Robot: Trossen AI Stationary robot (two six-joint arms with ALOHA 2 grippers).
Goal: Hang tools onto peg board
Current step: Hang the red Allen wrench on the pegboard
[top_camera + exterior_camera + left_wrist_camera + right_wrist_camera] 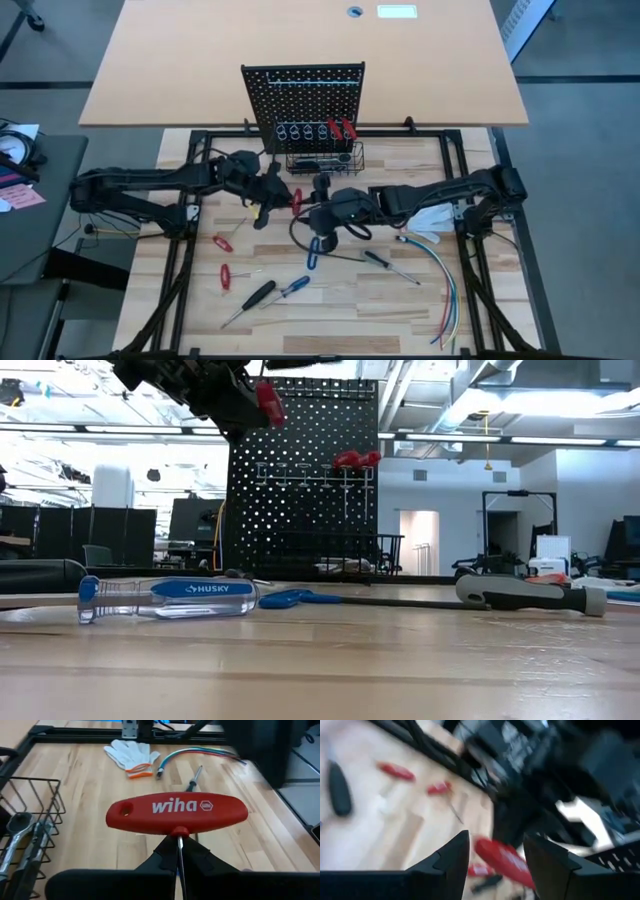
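The black peg board point(300, 95) stands upright at the table's far side, with red T-handle tools hanging in its ring holders and a wire basket point(325, 158) at its base. My left gripper point(280, 192) is in front of the board, shut on a red T-handle tool point(177, 813) that is held up in the air point(270, 402). My right gripper point(495, 845) faces it from the right, open. The red handle point(505, 862) shows just beyond the gap between its fingers; the view is blurred and I see no touch. My left gripper pinches the tool's thin metal shaft point(180, 852) between its two fingers, right below the red cross handle. The fingers come from the table's left, slanting slightly down, and lie along the shaft. The handle stands crosswise beyond the fingertips, lifted clear of the table.
Loose on the table lie two red T-handle tools point(224, 258), a black screwdriver point(255, 297), a blue screwdriver point(292, 288), a blue-handled tool point(313, 252) and another screwdriver point(390, 265). A bundle of coloured wires point(445, 285) and a white glove point(430, 222) lie at the right.
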